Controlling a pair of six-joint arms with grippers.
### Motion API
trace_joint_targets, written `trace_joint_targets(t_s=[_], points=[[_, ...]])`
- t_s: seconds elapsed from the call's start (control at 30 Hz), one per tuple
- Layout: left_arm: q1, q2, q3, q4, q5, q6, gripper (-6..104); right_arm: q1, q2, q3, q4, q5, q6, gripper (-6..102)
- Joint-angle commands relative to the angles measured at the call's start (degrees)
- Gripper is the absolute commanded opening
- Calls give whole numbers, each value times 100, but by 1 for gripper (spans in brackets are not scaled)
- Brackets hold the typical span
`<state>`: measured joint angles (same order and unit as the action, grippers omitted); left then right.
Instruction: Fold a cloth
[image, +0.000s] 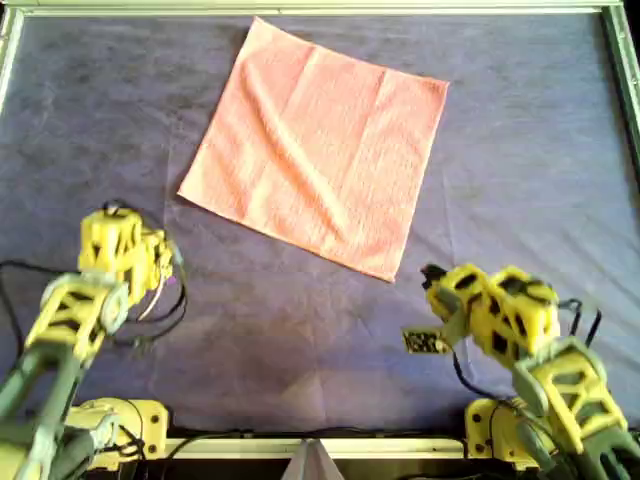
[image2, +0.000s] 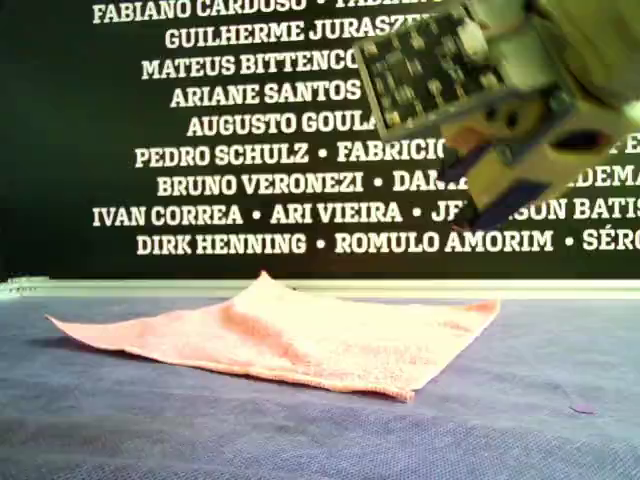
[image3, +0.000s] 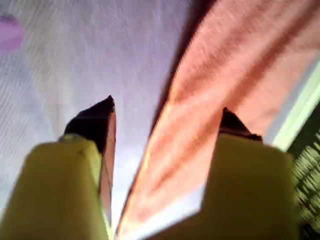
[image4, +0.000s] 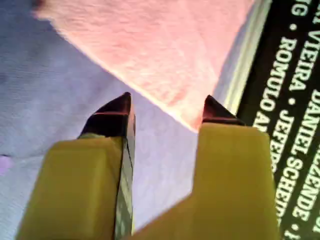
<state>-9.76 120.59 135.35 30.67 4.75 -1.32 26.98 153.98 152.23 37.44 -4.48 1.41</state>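
While the cloth (image: 315, 150) lies flat and unfolded on the table cover (image: 520, 150), turned like a diamond in the overhead view, neither arm touches it.

Left gripper (image: 150, 262): at the overhead view's lower left, just below the cloth's left corner. Its wrist view shows the jaws parted with nothing between them (image3: 165, 115); a cloth edge runs ahead of the tips, though blur makes it hard to say how close.

Cloth: upper middle of the overhead view, its far corner near the table's far rail. In the exterior view it lies low with one near corner (image2: 405, 392) pointing at the camera.

Right gripper (image: 432, 275): at the overhead view's lower right, just beside the cloth's lowest corner. Jaws spread, empty (image4: 167, 112); that corner sits just beyond the tips.

Judgement: the right arm is the nearer. Each gripper faces its own corner, so a fold across the diamond looks likely. Both arms are bent, wrists angled toward the cloth.
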Motion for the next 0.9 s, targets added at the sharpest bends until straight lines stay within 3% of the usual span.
trace_joint_targets(t_s=[0.0, 0.1, 0.17, 0.27, 0.33, 0.4, 0.63, 0.87], points=[[-114, -1143, -1204, -158, -26, 352, 73, 53, -2030, -1547, -193, -35, 44, 56], [-114, -1854, -1696, -158, -26, 993, 73, 62, -3445, -2294, -193, -53, 79, 56], [-88, -2145, -1942, -167, -26, 1178, 73, 62, -4148, -2558, -193, -220, 325, 56], [-88, -2382, -2215, -167, -26, 1204, 73, 62, -4729, -2707, -193, -677, 817, 56], [-88, -2487, -2347, -167, -26, 1213, 73, 35, -4852, -2786, -193, -967, 905, 56], [-88, -2628, -2514, -176, -26, 1274, 73, 26, -4966, -2874, -193, -1125, 914, 56], [-79, -3656, -3568, -176, -26, 1301, 73, 53, -5344, -2918, -193, -1151, 896, 57], [-79, -4579, -4614, -176, -26, 1301, 73, 53, -5396, -2918, -255, -1151, 896, 69]])
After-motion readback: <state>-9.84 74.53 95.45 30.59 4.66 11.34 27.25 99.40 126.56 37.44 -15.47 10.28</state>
